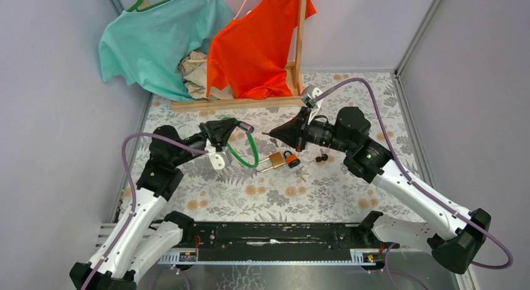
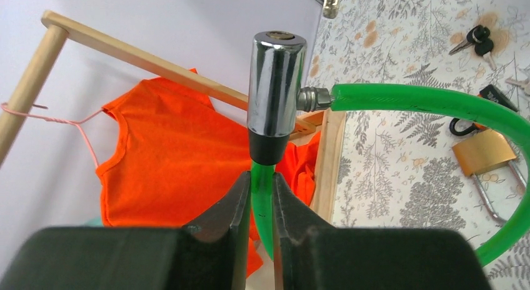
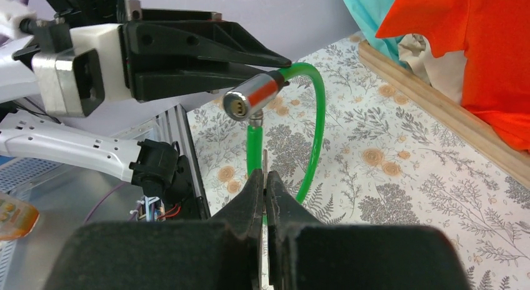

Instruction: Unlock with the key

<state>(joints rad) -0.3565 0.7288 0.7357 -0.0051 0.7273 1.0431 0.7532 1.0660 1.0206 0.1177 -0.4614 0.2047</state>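
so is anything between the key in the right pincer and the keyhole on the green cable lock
Nothing visible. Open air lies between the key blade in the right pincer and the keyhole on the lock barrel; the green cable hangs below that line.
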